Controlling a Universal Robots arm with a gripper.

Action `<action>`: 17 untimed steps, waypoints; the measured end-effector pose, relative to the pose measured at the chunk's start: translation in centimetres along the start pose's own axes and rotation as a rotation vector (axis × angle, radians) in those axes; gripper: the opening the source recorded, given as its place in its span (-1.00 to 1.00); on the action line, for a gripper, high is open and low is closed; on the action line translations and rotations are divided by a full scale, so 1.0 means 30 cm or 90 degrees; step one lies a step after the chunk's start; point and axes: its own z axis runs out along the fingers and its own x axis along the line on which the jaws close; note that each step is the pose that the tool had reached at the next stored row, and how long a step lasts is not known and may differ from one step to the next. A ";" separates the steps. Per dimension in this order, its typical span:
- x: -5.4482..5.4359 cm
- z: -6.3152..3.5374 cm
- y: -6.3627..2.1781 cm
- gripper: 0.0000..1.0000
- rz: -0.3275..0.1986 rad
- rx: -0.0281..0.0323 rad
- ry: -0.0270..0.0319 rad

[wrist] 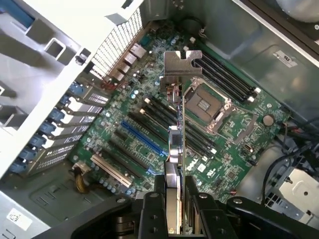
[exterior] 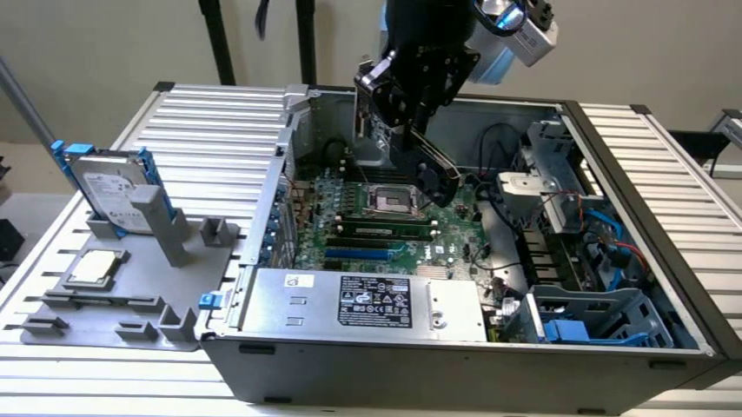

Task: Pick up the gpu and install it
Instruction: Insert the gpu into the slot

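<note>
**Holding the gpu over the open case: stock of the scene**

**Item 1.** Black two-fingered gripper on the arm, at twelve o'clock in the exterior view. You have its fingers pinching the gpu, one on each face.

**Item 2.** The gpu, a thin flat card, dark in the exterior view and with a silver metal bracket at the end away from the fingers. It hangs tilted inside the case, above the board, at about one o'clock from the processor socket. It sits in no slot. Whether its low end touches the board you cannot tell.

**Item 3.** Grey metal computer case, lying open on its side.

**Item 4.** Green motherboard on the case floor, with a square metal-framed processor socket and a long blue expansion slot among black ones.

**Item 5.** Silver box-shaped power supply with a black label, at six o'clock from the socket.

**Item 6.** Grey plastic fixture tray at nine o'clock from the case.

**Item 7.** Silver hard drive with blue rails, standing on edge in the tray.

**Item 8.** Small square silver CPU chip, lying flat on the tray at six o'clock from the drive.

**Item 9.** Slatted grey metal table under the case and tray.
</note>
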 end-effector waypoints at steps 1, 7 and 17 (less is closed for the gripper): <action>0.000 0.001 0.000 -0.47 -0.011 -0.0002 0.0007; 0.000 0.010 -0.001 -0.47 -0.081 -0.0015 0.0045; 0.000 0.024 -0.001 -0.47 -0.197 -0.0036 0.0111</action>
